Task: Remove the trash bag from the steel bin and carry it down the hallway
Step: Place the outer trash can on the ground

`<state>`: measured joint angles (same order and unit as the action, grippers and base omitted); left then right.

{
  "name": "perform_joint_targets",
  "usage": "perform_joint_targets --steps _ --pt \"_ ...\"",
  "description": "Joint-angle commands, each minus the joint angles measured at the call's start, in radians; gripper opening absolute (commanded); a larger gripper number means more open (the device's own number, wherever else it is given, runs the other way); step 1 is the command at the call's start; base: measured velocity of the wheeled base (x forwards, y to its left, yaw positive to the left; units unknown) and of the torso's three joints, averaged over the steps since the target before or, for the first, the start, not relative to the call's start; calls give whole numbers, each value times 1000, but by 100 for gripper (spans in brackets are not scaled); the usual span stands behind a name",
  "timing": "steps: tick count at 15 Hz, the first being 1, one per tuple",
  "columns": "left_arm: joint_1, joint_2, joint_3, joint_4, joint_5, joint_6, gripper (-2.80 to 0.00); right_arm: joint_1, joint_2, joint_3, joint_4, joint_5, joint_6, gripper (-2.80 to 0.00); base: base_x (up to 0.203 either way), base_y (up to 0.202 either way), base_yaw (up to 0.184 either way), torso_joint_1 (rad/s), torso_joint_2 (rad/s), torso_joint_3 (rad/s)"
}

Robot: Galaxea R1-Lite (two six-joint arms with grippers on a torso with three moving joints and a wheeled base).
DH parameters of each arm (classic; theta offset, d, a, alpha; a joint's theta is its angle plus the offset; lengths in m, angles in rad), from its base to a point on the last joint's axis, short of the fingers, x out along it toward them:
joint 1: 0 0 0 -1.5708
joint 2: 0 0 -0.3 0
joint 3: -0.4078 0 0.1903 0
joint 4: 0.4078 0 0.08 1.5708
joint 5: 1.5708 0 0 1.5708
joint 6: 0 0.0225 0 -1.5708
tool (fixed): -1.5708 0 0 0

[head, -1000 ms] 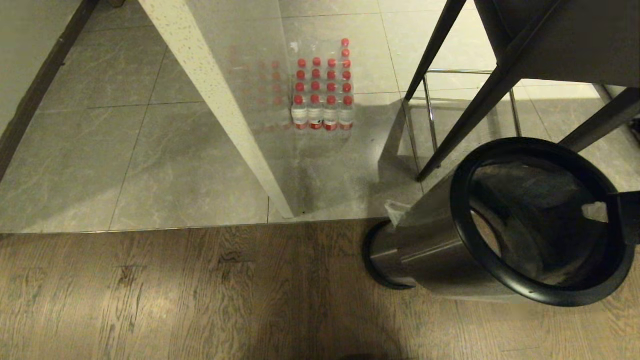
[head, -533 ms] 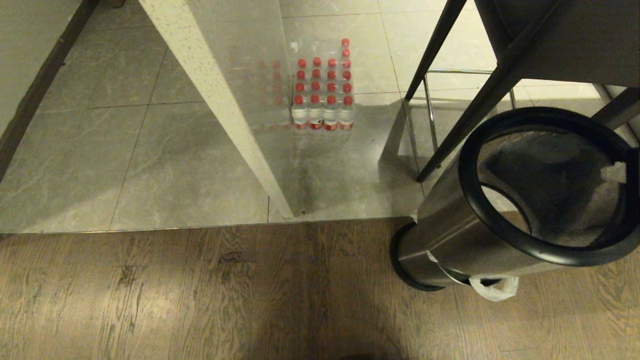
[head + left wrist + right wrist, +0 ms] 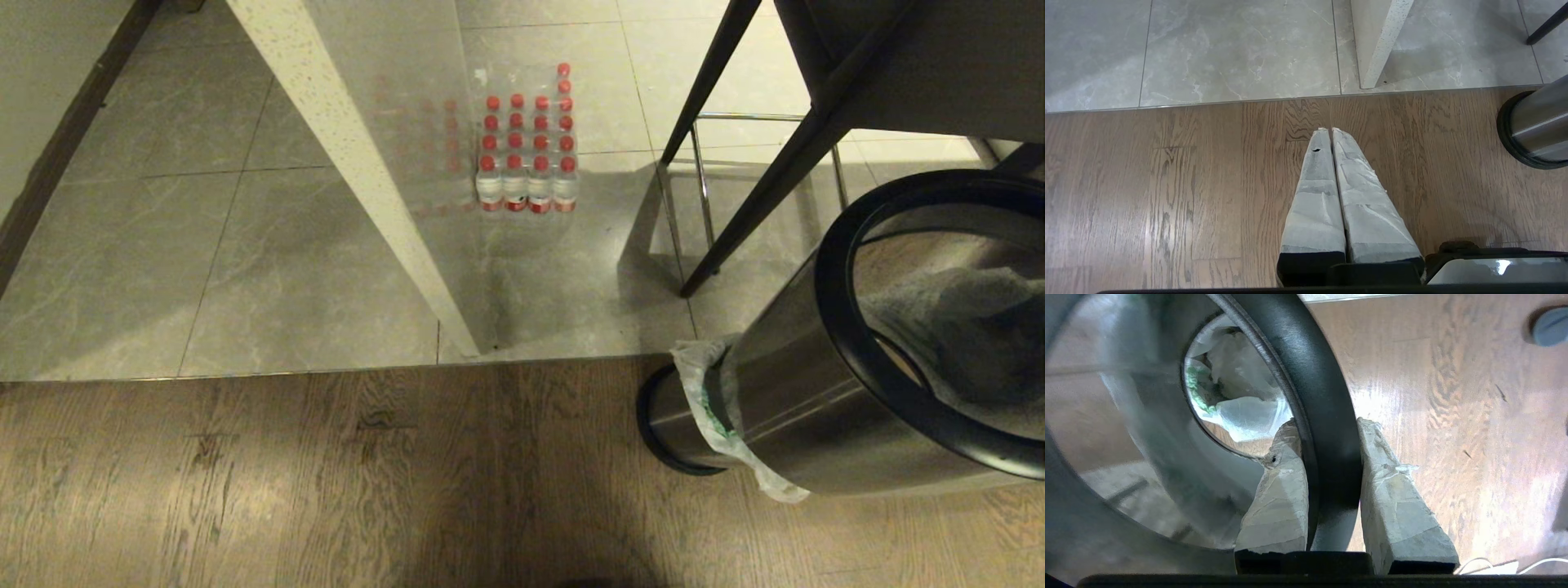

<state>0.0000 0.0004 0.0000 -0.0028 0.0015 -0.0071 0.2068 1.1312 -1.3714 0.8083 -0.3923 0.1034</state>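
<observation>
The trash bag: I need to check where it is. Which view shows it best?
The head view: the trash bag hangs against the steel bin's outer wall near its base. The right wrist view shows only crumpled plastic through the bin's opening; the left wrist view shows none.

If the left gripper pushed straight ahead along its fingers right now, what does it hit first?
Most likely the wooden floor. The left gripper, shut and empty, points down at bare boards, with the steel bin well off to one side. How far off the floor lies is unclear.
</observation>
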Motion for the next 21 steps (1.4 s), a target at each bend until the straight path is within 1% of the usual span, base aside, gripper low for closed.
perform_joint_targets --steps 1,3,4,5,7,8,11,14,16,18,19,21 --pt "0 1 0 0 0 -1 -280 0 -40 -33 32 -25 1 -280 0 0 0 0 0 0" --pt "0 1 0 0 0 -1 -280 -2 -53 -31 51 -130 1 -280 0 0 0 0 0 0" --pt "0 1 1 0 0 -1 -280 -6 -55 -4 56 -194 7 -280 0 0 0 0 0 0" --pt "0 1 0 0 0 -1 -280 -19 -54 37 49 -241 12 -280 0 0 0 0 0 0" --pt "0 1 0 0 0 -1 -280 -59 -46 136 -9 -284 15 -280 0 0 0 0 0 0" --pt "0 1 1 0 0 -1 -280 -112 -29 193 -86 -294 14 -280 0 0 0 0 0 0" --pt "0 1 1 0 0 -1 -280 -302 95 319 -336 -299 11 -280 0 0 0 0 0 0" --pt "0 1 0 0 0 -1 -280 -462 219 337 -486 -279 11 -280 0 0 0 0 0 0" --pt "0 1 1 0 0 -1 -280 -533 287 345 -520 -244 16 -280 0 0 0 0 0 0" --pt "0 1 0 0 0 -1 -280 -594 394 353 -605 -207 42 -280 0 0 0 0 0 0" --pt "0 1 0 0 0 -1 -280 -619 462 356 -676 -182 53 -280 0 0 0 0 0 0" --pt "0 1 0 0 0 -1 -280 -648 610 360 -863 -125 66 -280 0 0 0 0 0 0"
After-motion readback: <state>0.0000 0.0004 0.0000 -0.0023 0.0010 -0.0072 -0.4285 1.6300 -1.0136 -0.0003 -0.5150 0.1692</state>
